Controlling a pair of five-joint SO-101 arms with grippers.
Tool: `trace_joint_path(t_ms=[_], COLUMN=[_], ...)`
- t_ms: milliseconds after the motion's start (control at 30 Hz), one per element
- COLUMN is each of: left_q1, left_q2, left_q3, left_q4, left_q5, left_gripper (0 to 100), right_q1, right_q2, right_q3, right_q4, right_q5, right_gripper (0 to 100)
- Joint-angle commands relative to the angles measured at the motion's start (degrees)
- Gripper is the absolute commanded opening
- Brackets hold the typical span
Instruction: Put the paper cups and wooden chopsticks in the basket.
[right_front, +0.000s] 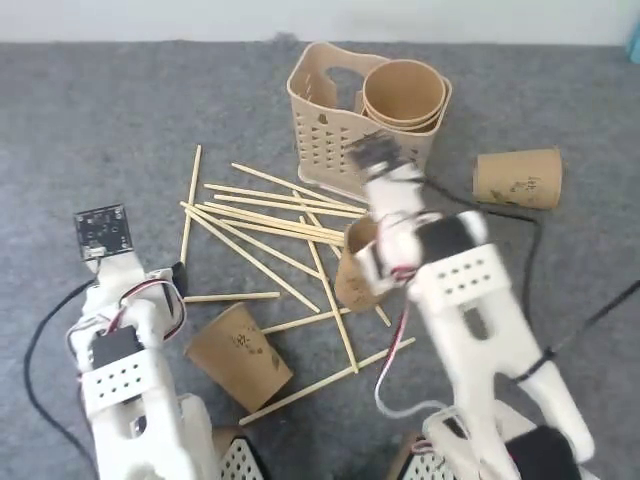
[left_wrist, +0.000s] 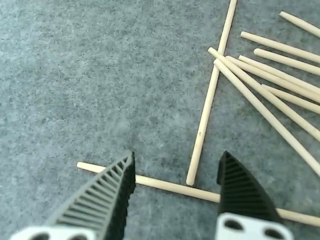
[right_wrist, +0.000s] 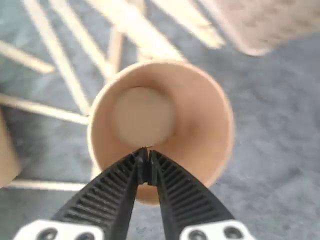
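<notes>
The right tool (right_wrist: 148, 159) points its shut fingers into a paper cup's mouth, while the left tool (left_wrist: 177, 157) hangs spread over a wooden chopstick (left_wrist: 165, 184) on the grey desk (left_wrist: 75, 75).

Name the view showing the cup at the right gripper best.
Right wrist view: it looks straight into the paper cup, rim and bottom. The high view shows its side, partly hidden; the left wrist view faces chopsticks.

You see a beige basket (right_front: 325, 135), its walls dotted with holes, at 12 o'clock; a plain brown paper cup (right_front: 350, 285) at centre; pale wooden chopsticks (right_front: 262, 225); grey flecked carpet (right_front: 100, 120); and the black, ribbed right gripper.
</notes>
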Motion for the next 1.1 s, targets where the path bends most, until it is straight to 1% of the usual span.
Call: trace_joint_path(t_ms=[0,67,167,267,333,567,700,800,967,1067], left_q1=[-0.35,-0.35,-0.35,-0.35,-0.35,-0.35,-0.35,-0.35,-0.35,-0.35], left_q2=[-1.23,-1.23,-1.14,-1.14,-1.14,-1.14,-1.14,-1.14,-1.14,-1.14], left_q3=[-0.48,-0.48,-0.48,-0.48,-0.48,-0.48,-0.40,-0.40,-0.40,-0.40], left_q4=[-0.35,-0.35,-0.35,-0.35,-0.35,-0.35,-0.35,-0.35,-0.35,-0.35], left_q5=[-0.53,-0.53,-0.53,-0.53,-0.53,-0.62,-1.67,-2.64,-2.73,-2.73], left_gripper=[25,25,25,25,25,25,25,25,25,25], right_q1=[-9.27,-11.03,-10.86,-8.48,-7.08,-1.80,0.92,2.33,6.37,8.22], right_q2=[-3.30,-3.03,-2.68,-3.12,-3.38,-3.38,-3.38,-3.38,-3.38,-3.21], right_q3=[-1.41,-1.05,-0.62,-0.79,-1.58,-7.82,-8.18,-9.32,-13.10,-13.71], right_q4=[1.45,1.27,0.48,0.48,0.31,2.86,2.77,3.12,5.05,5.67], right_q5=[-1.32,-0.79,0.79,0.97,1.14,1.23,1.32,3.43,4.04,4.04], right_gripper=[0.9,1.3,4.1,9.3,10.9,11.2,11.2,11.3,11.3,14.3])
